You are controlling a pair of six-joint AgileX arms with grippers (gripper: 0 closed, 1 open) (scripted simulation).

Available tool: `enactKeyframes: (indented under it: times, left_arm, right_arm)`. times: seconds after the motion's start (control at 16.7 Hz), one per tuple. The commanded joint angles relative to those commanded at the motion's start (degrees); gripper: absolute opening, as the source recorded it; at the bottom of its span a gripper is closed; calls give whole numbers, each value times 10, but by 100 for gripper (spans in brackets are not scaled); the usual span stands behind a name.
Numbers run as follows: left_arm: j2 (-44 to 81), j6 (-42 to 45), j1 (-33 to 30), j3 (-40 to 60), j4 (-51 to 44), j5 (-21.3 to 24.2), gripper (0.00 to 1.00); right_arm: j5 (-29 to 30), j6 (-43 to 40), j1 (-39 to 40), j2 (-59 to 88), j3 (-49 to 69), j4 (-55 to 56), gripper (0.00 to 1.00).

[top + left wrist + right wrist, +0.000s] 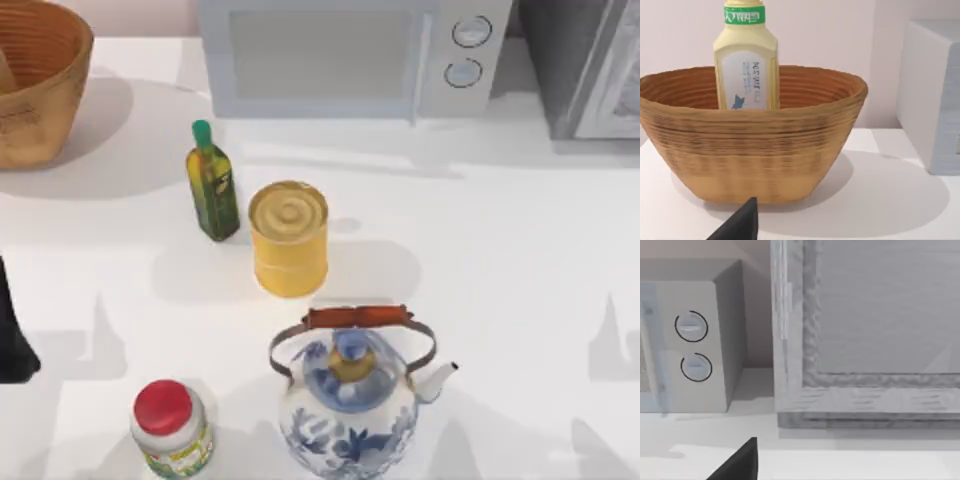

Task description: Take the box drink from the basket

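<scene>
Standing pale-yellow box drink (746, 60), tan basket (755, 155)

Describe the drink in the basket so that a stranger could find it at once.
Look at the table's far left corner, where the wicker basket sits. The drink stands upright inside it: pale yellow, with a green neck band and a white label. Nothing else on the table sits in a basket.

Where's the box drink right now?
The box drink stands upright inside the basket, at the table's far left corner in the top view, left of the microwave.
</scene>
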Motion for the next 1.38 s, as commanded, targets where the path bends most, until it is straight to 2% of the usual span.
enactKeyframes:
  times: [0.3, 0.54, 0.96, 1.38]
  left_arm:
    - [35, 0, 4, 23, 34, 2, 100]
    - [167, -1, 17, 86, 134, 8, 100]
    - [574, -1, 54, 247, 357, 41, 100]
    - [990, 2, 104, 423, 570, 108, 100]
  right_arm:
    - [0, 0, 0, 0, 0, 0, 100]
    - [0, 0, 0, 0, 0, 0, 100]
    - [0, 0, 0, 0, 0, 0, 100]
    - [0, 0, 0, 0, 0, 0, 100]
